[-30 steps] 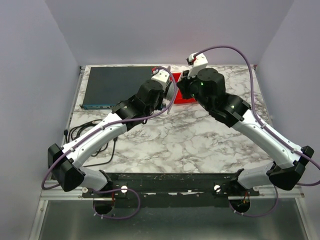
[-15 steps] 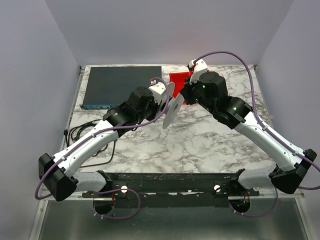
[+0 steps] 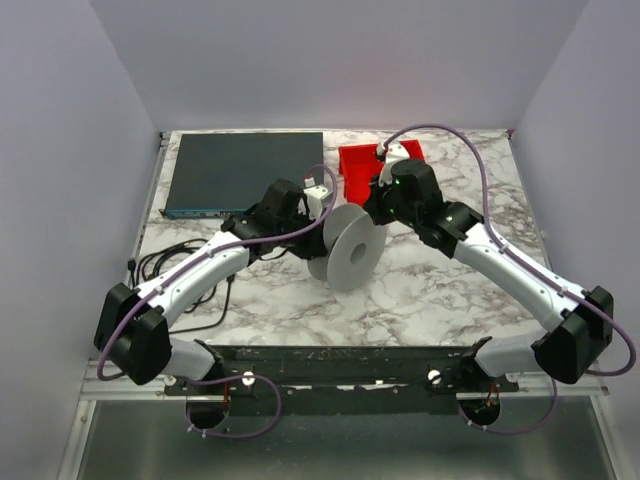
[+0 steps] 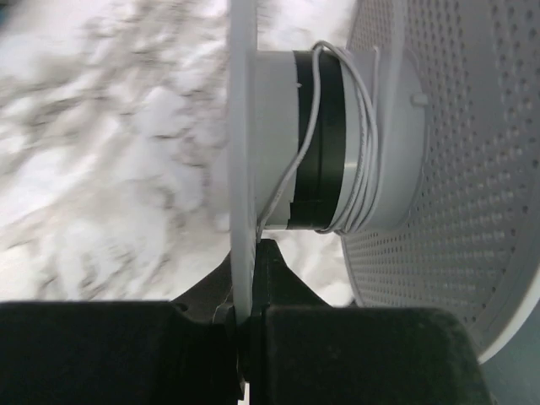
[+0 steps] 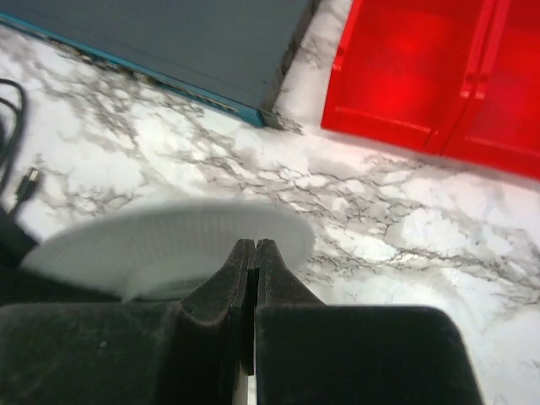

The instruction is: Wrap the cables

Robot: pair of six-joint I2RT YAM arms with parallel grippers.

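Cables (image 4: 312, 101), thin, light and floppy, loop round the middle of the reel (image 3: 352, 250), best pinched gently by a loose strand; left hand (image 4: 245, 319) is closed on the reel's rim, right hand (image 5: 255, 253) is closed tight with nothing seen inside.

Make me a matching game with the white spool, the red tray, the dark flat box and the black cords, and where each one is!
Things:
1. white spool
2. red tray
3. dark flat box
4. black cords

Places:
A. far left corner of the table
B. left edge of the table
C. far edge, near the middle
D. middle, pinched by the left claw

Pairs: 1-D, 2-C, 3-A, 4-B
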